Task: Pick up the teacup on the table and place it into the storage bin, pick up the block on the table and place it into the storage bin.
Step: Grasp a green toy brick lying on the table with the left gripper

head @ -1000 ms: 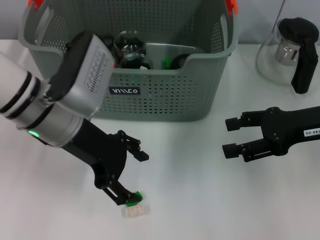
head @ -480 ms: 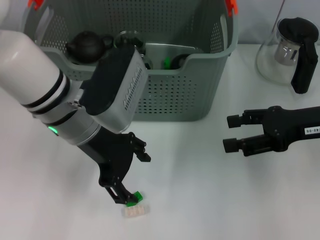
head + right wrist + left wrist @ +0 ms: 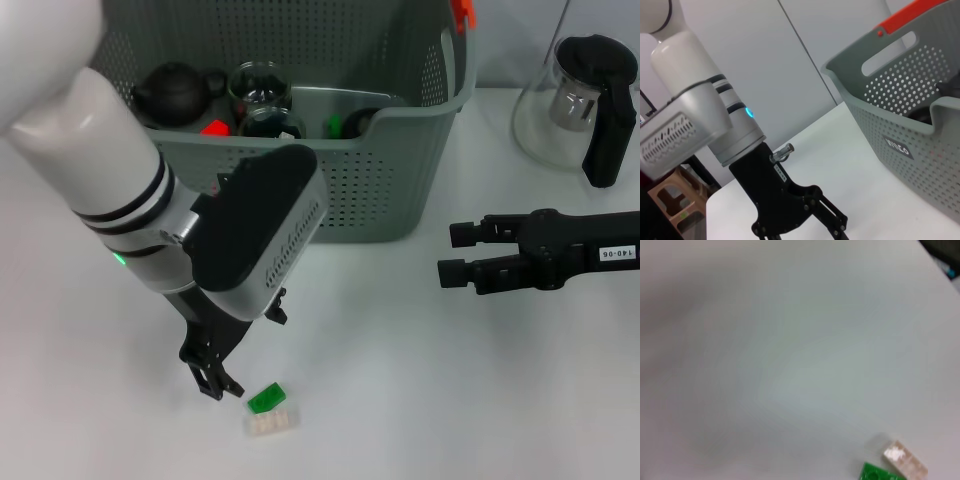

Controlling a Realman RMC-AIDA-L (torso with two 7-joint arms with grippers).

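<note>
One storage bin [image 3: 400, 150], two blocks [image 3: 268, 410], one glass pitcher [image 3: 575, 105].

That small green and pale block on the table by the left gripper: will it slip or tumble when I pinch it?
The block looks small, rigid and probably light, so a pinch should hold, but a glancing touch may skid it across the smooth white table. It lies flat, so it is unlikely to roll. The left gripper sits just beside it; the right gripper is far off.

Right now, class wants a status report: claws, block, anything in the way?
Left claw beside the green block, not gripping. Right claw idle, by the storage bin. Pale block touches the green one.
</note>
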